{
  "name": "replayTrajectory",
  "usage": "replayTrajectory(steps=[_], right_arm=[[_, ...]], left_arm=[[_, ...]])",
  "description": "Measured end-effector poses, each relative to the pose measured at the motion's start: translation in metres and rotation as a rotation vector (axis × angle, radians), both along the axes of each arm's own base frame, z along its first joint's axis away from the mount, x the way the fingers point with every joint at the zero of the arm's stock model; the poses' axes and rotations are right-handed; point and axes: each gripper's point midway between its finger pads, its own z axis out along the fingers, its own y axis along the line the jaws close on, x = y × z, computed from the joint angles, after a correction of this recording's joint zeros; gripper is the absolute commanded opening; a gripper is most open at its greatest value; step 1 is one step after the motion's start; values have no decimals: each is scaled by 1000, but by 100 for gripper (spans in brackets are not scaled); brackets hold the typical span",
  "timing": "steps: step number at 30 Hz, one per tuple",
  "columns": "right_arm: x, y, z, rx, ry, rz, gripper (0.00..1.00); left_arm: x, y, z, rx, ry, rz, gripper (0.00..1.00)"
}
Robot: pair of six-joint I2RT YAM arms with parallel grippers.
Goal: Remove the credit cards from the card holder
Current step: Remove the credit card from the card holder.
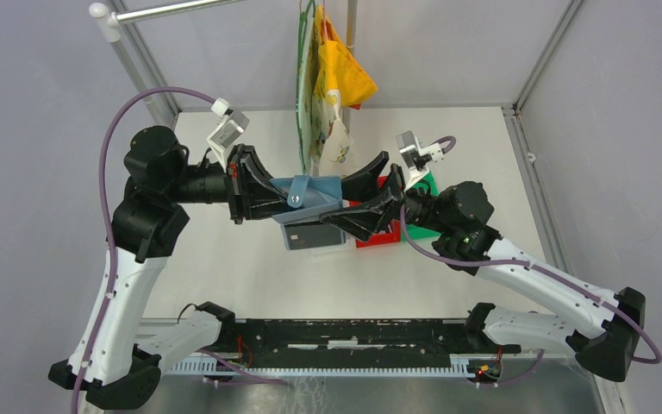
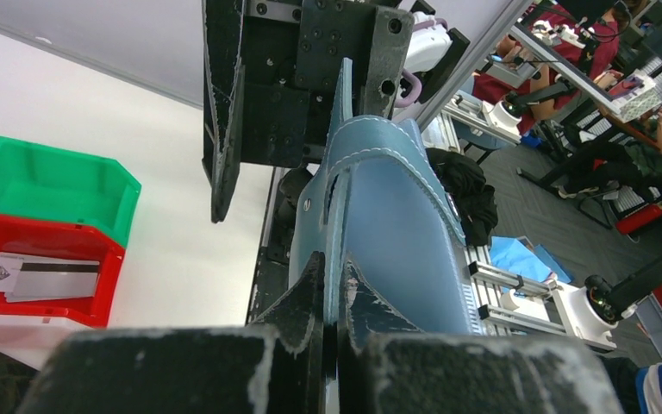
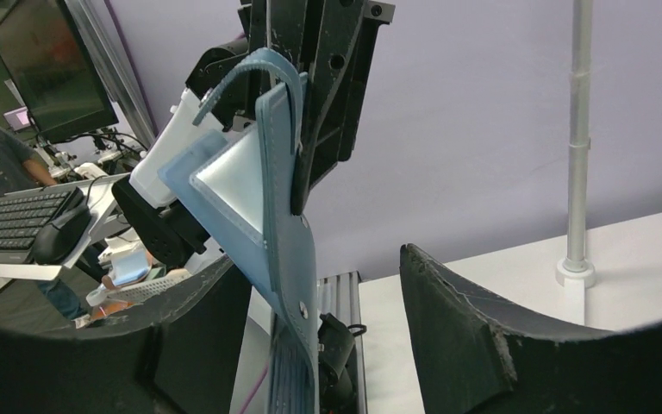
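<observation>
Top external view: the teal card holder (image 1: 315,191) hangs in the air above the counter (image 1: 224,285), at the middle of the frame between the two arms. The left gripper (image 1: 289,197) reaches in from the left with its jaws clamped on the holder's left end. The left wrist view confirms this, with both black fingertips (image 2: 310,293) pressed together on the blue leather at the bottom centre of the frame.

The right gripper (image 1: 334,200) comes in from the right with its jaws spread wide, one above and one below the holder's right end. In the right wrist view the holder dangles between those two fingers. It lies close to the finger at lower left and well apart from the one at lower right. A pale inner flap (image 3: 233,185) stands out from its fold toward the upper left.

Just below the holder in the top view sits a dark card (image 1: 310,235) with a pale rim. From above I cannot tell whether it still sits in a hanging flap of the holder or lies on the counter.

At the left edge of the left wrist view a red bin (image 2: 17,233) holds several credit cards (image 2: 43,276), some pale and one with a dark stripe. A green bin (image 2: 43,177) stands just behind it.

Cloth bags (image 1: 340,78), one of them yellow, hang at the top centre of the top view.
</observation>
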Motion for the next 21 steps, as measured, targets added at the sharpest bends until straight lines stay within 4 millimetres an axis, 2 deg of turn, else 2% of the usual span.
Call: replayTrajectory(steps=[4, 9, 13, 16, 19, 21], right_arm=[[-1, -1, 8, 30, 4, 6, 57], [-3, -3, 13, 50, 7, 15, 31], [-5, -3, 15, 57, 11, 23, 11], [-5, -3, 14, 53, 13, 23, 1], [-6, -4, 10, 31, 17, 19, 0], [-9, -5, 6, 8, 15, 20, 0]], left_arm=[[0, 0, -4, 11, -7, -1, 2], [1, 1, -9, 21, -2, -1, 3], [2, 1, -9, 23, -13, 5, 17], [7, 1, -11, 28, -26, 31, 34], [12, 1, -9, 36, -43, 65, 60], [19, 2, -3, 40, -75, 96, 67]])
